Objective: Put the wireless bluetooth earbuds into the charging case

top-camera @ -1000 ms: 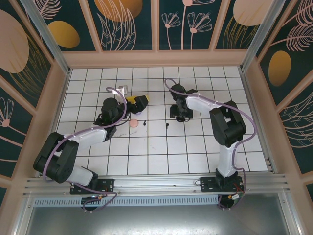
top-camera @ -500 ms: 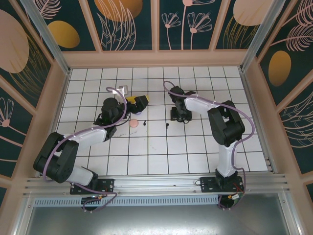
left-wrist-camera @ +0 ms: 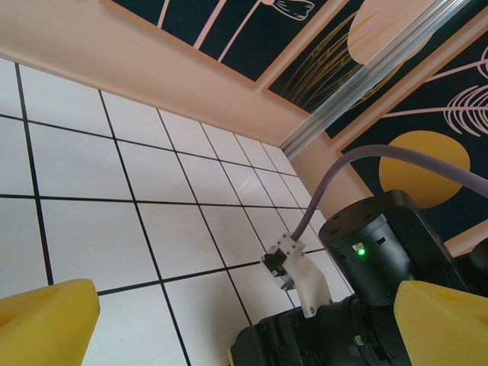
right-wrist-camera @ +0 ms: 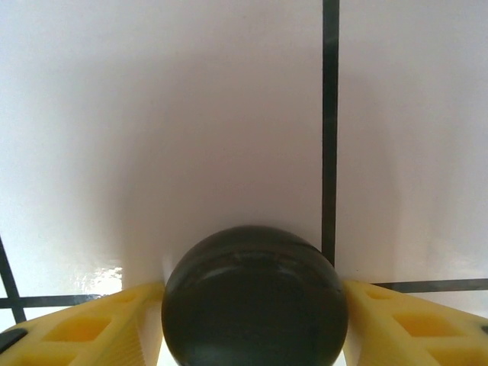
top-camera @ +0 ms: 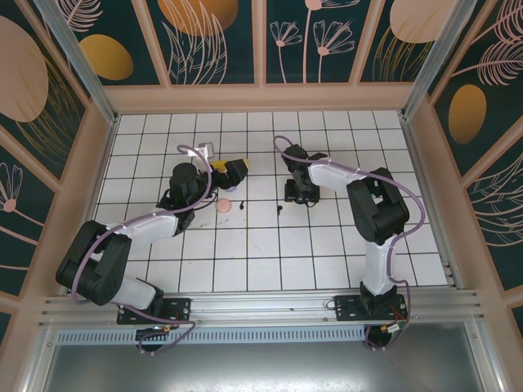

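Right gripper (top-camera: 299, 194) has narrowed and is pinching the black charging case (right-wrist-camera: 254, 297) between both fingers; a black earbud (top-camera: 280, 210) is lying at its seven o'clock. Left gripper (top-camera: 231, 169) is gaping wide, empty.

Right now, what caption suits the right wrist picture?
Yellow fingers press both sides of a rounded black case on the white tiled table.

White tiled floor (top-camera: 270, 245) with dark grout lines, enclosed by dark floral-painted walls (top-camera: 212, 33).
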Controlling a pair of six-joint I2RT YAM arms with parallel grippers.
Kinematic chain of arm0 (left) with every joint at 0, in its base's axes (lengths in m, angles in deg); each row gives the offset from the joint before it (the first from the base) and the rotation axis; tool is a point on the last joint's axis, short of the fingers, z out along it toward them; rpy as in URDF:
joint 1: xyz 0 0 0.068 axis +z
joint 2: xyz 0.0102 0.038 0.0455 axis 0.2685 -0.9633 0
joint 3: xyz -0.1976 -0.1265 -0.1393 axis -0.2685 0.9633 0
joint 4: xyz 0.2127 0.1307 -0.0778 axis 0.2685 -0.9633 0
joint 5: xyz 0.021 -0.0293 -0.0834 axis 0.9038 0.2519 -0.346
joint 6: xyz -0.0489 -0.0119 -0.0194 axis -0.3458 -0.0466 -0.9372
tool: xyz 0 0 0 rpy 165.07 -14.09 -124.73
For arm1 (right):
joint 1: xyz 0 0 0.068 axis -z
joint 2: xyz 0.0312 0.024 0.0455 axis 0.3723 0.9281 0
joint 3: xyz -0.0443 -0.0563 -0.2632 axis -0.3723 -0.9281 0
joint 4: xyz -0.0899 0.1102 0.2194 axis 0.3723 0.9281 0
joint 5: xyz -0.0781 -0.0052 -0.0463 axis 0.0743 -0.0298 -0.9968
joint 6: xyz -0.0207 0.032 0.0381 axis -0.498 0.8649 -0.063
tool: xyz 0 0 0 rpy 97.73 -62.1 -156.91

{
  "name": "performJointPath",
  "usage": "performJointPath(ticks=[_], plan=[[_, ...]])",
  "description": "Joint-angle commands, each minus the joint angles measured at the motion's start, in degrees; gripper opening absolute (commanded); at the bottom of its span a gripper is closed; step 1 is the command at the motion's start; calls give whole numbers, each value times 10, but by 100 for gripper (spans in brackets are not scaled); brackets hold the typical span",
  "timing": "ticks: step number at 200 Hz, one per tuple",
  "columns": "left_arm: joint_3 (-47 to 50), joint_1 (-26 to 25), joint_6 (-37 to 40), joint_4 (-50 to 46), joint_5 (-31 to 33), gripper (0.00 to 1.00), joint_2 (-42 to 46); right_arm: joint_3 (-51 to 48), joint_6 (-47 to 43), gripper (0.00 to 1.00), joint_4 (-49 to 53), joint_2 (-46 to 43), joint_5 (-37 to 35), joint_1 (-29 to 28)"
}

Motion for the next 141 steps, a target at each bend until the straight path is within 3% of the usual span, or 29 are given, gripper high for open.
performJointPath(ticks=[1,31,67,107,141], plan=[[-18,-3,11,2,-10,99,6,7,1,61,1,19,1,6],[-19,-3,10,4,-11,99,3,11,-1,53,0,24,9,7],[-17,-4,7,12,-16,99,-3,0,8,33,-10,8,24,6],[16,-3,6,63,-50,99,-15,11,55,30,-16,-59,35,6],[75,-7,-20,190,-90,99,-42,71,132,30,-32,-93,93,7]])
